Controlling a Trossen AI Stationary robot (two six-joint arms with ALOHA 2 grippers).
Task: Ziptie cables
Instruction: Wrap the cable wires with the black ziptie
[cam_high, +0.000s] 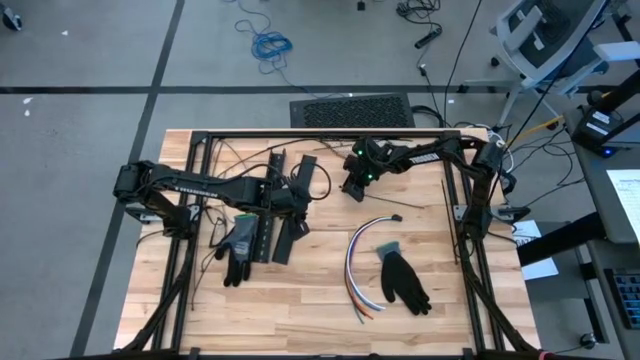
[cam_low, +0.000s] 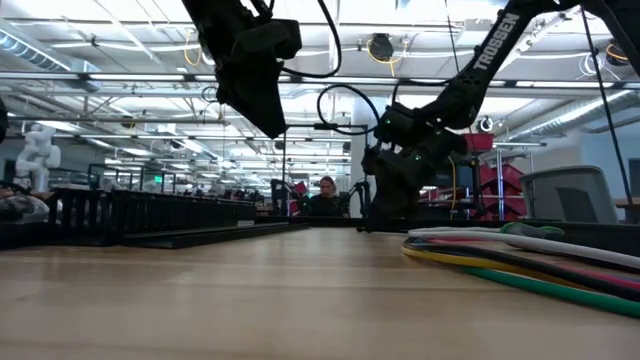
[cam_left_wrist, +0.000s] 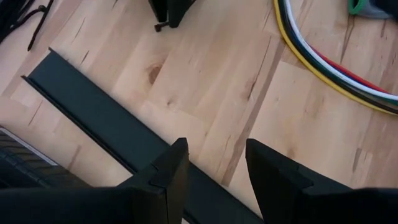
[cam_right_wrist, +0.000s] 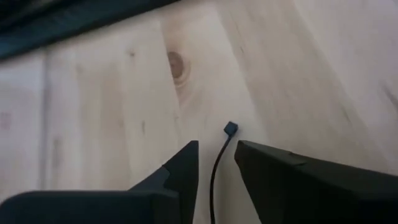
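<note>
The cables (cam_high: 356, 262), a loose curved bundle of white, grey, orange, blue and green wires, lie flat on the wooden table (cam_high: 300, 310); they also show in the left wrist view (cam_left_wrist: 323, 62) and the low view (cam_low: 520, 255). My right gripper (cam_high: 352, 190) stands low over the table beyond the cables, toward the far edge, and is open. A thin black strand with a small square head (cam_right_wrist: 231, 128) runs on the wood between its fingertips (cam_right_wrist: 216, 163), and no finger touches it. My left gripper (cam_left_wrist: 216, 168) hangs open, well above a black smooth strip (cam_left_wrist: 93, 118).
Two dark gloves lie on the table, one by the left arm (cam_high: 238, 250) and one beside the cables (cam_high: 405, 280). Black strips (cam_high: 285, 238) lie under the left arm. A black frame (cam_high: 320, 133) rims the table. Bare wood lies along the near edge.
</note>
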